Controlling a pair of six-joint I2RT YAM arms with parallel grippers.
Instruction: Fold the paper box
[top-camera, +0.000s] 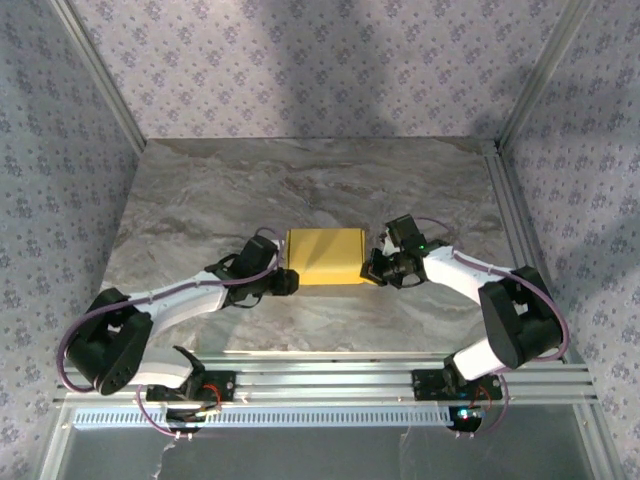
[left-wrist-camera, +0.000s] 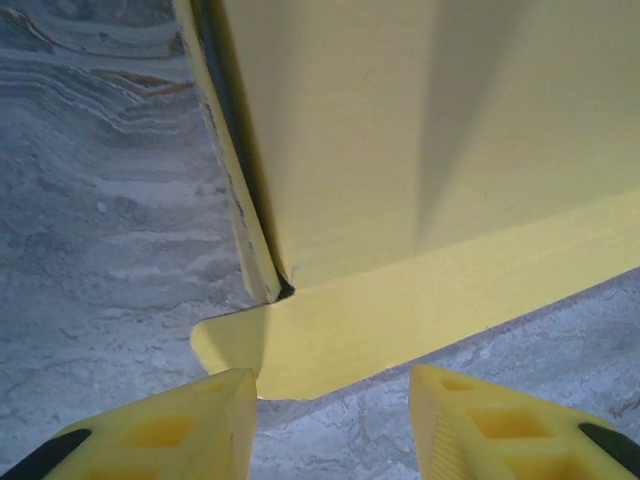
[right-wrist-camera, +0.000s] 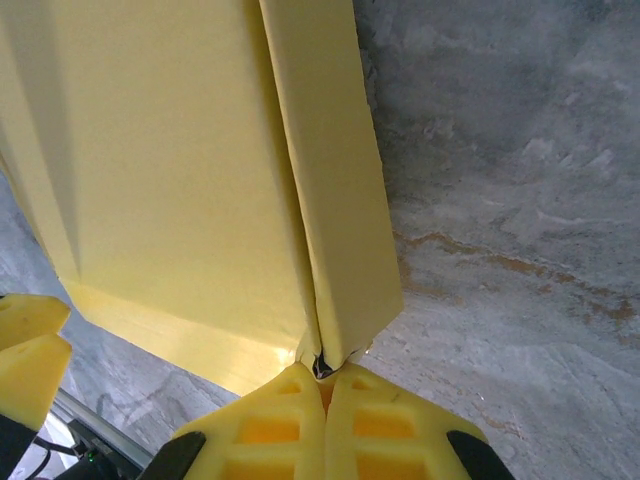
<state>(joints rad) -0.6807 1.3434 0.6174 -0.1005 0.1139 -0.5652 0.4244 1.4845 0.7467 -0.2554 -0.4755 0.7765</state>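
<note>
The paper box (top-camera: 324, 256) stands folded up and yellow in the middle of the table. In the left wrist view the box (left-wrist-camera: 400, 150) has a rounded flap (left-wrist-camera: 400, 310) sticking out along the table. My left gripper (left-wrist-camera: 333, 400) is open just short of that flap, with its left fingertip (left-wrist-camera: 225, 400) touching the flap's edge and nothing between the fingers. It sits at the box's near left corner (top-camera: 292, 282). My right gripper (top-camera: 372, 268) is shut at the near right corner. Its tips (right-wrist-camera: 322, 372) press against the folded side wall of the box (right-wrist-camera: 170, 180).
The marble-patterned tabletop (top-camera: 300, 180) lies bare behind the box. Aluminium rails (top-camera: 330, 375) run along the near edge by the arm bases. Patterned walls and metal frame posts (top-camera: 100, 70) enclose the table on three sides.
</note>
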